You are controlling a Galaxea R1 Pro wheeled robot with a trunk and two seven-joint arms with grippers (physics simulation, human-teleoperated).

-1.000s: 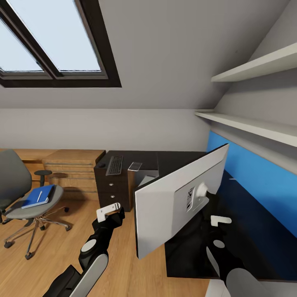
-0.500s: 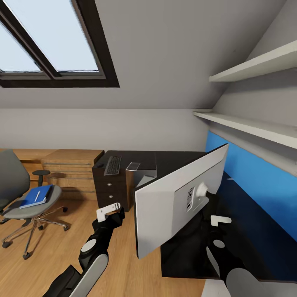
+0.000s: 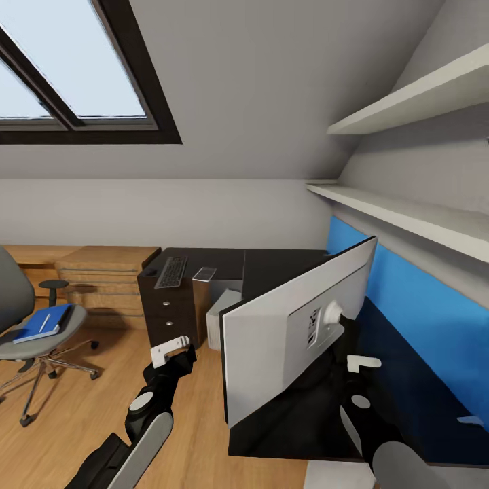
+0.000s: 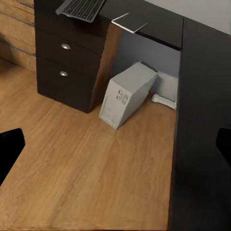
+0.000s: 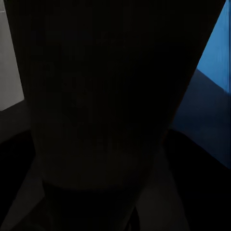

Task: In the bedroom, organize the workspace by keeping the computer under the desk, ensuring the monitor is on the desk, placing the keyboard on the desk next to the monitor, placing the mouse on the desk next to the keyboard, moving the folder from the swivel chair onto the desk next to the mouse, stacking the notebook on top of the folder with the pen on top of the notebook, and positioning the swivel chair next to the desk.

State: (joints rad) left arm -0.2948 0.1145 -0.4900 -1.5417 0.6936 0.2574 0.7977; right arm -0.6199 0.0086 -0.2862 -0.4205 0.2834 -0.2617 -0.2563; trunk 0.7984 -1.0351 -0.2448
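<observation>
Chair first, at the far left: the swivel chair (image 3: 30, 326) stands on the wooden floor, well apart from the surface (image 3: 272, 268), and carries the folder (image 3: 42, 324) with a white pen (image 3: 46, 322) lying on it. Further right, the keyboard (image 3: 171, 271) and the notebook (image 3: 204, 274) lie near the far left corner of the surface, above the drawers. The computer (image 4: 126, 94) stands upright on the floor under the surface. The left pincer (image 3: 170, 349) hangs over the floor, its fingers apart and holding nothing. The monitor (image 3: 295, 326) is tilted above the near edge of the surface, white back toward the camera, long axis running from near left to far right. The right pincer (image 3: 362, 363) is behind it, near the stand; I cannot tell whether it is clamped. I judge the right arm is the one to set the monitor upright.
</observation>
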